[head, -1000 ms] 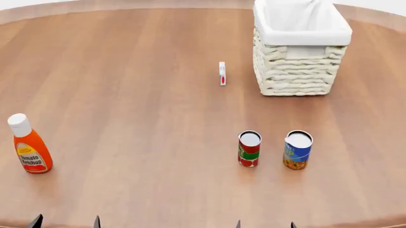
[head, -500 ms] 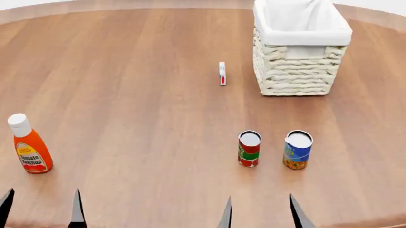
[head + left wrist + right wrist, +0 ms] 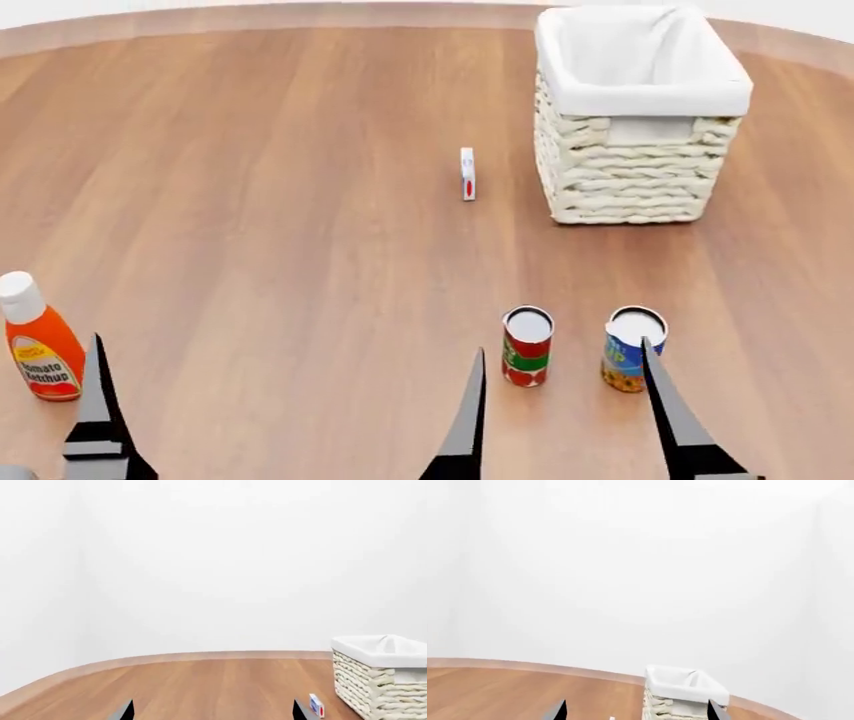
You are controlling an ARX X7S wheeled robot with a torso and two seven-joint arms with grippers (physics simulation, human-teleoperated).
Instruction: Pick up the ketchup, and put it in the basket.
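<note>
From the head view, the wooden counter (image 3: pixel 267 200) spreads wide and bare across its middle, its curved far edge running along the top. The ketchup (image 3: pixel 36 338), a smooth orange-red bottle with a white cap, stands upright near the counter's left edge, just beside a finger of the left gripper (image 3: pixel 54 420); only one dark finger shows clearly, so I cannot tell how that gripper is set. The right gripper (image 3: pixel 567 420) has its pointed fingers well apart, flanking a red-green can (image 3: pixel 527 346) and a blue-yellow can (image 3: pixel 630 348). The basket (image 3: pixel 638 120), woven cream wicker with a white liner, sits far right, a small white box (image 3: pixel 467 173) near it. In the left wrist view, white walls rise over the counter's rounded rim, with two spread fingertips low. The right wrist view shows the basket (image 3: pixel 684 692) against blank wall.
</note>
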